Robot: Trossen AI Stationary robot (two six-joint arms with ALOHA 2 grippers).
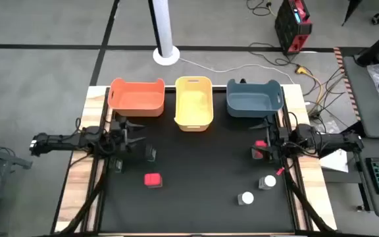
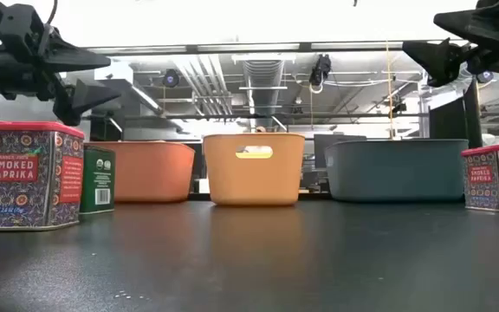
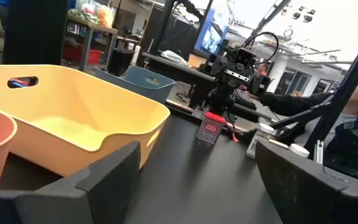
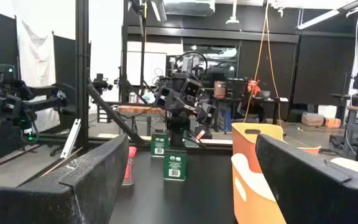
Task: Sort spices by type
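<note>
Nothing sorted yet, by the look of it: orange bin (image 1: 137, 97), yellow bin (image 1: 194, 102) and blue bin (image 1: 254, 99) all look empty from above, and all six spices sit on the table (image 1: 196, 171).

- Left gripper (image 1: 131, 133) hovers at the left side just in front of the orange bin, jaws open, holding nothing.
- Two green tins (image 1: 150, 154) (image 1: 118, 164) sit just below and beside it.
- One red tin (image 1: 152, 180) sits left of centre, nearer the front.
- Right gripper (image 1: 268, 137) hovers at the right side in front of the blue bin, jaws open, empty.
- Second red tin (image 1: 260, 149) sits just by it.
- Two white-capped jars (image 1: 267, 182) (image 1: 245, 198) sit front right.
- Thin red stick (image 1: 281, 170) lies near the jars.

Left to do: everything, all six containers, paired by type, presumably one type per bin. My read: each arm is poised over its nearest items for the first pick.
</note>
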